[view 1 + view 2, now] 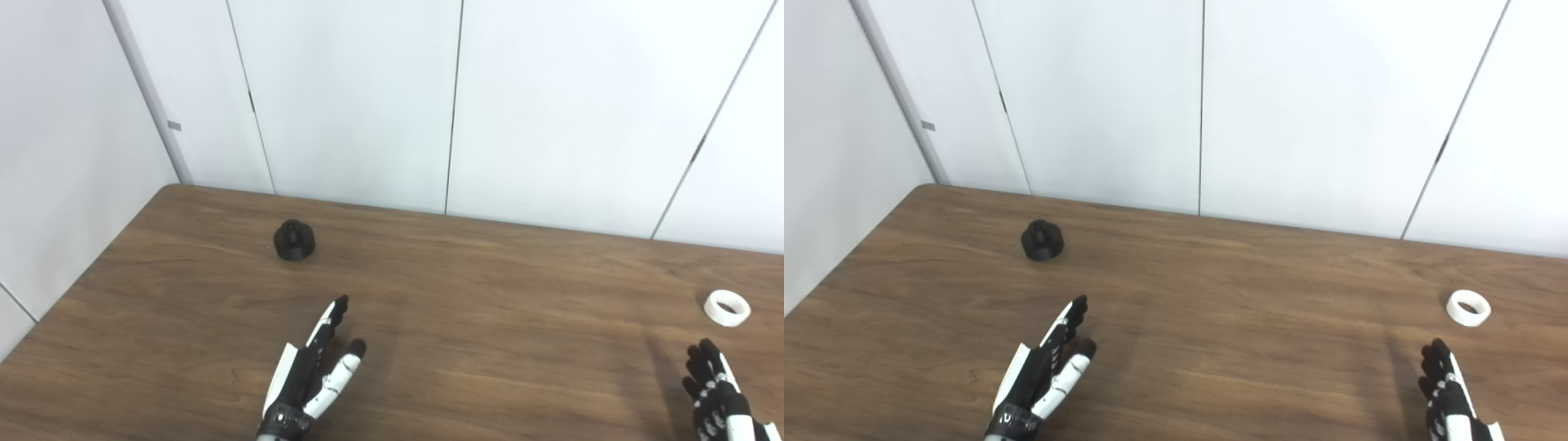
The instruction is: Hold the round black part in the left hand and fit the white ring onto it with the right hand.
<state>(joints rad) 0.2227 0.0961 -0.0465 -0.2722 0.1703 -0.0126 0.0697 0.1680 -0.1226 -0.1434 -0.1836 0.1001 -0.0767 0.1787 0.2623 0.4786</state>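
- The left hand point(309, 373) comes up from the bottom edge, near the middle of the desk. Its fingers are straight and spread apart, pointing up and away, and the thumb sticks out to the side. It holds nothing.
- The right hand point(716, 392) is low in the right corner, partly cut off by the edge. Its fingers are apart and point up. It holds nothing too.
- The white ring point(727, 307) lies flat on the desk, near the right hand, a bit past its fingertips. The hand does not touch it.
- The round black part point(294, 241) sits on the desk, well past the left hand, up and a little to the left. It has a small knob on top. The left hand is not touching it.
- The black part and the white ring are well apart, one on the left side of the desk and one on the right.
- The desk point(465, 294) is brown wood with a rounded corner at the back left.
- Behind the desk stands a white wall point(349, 98) made of panels with thin dark lines between them.
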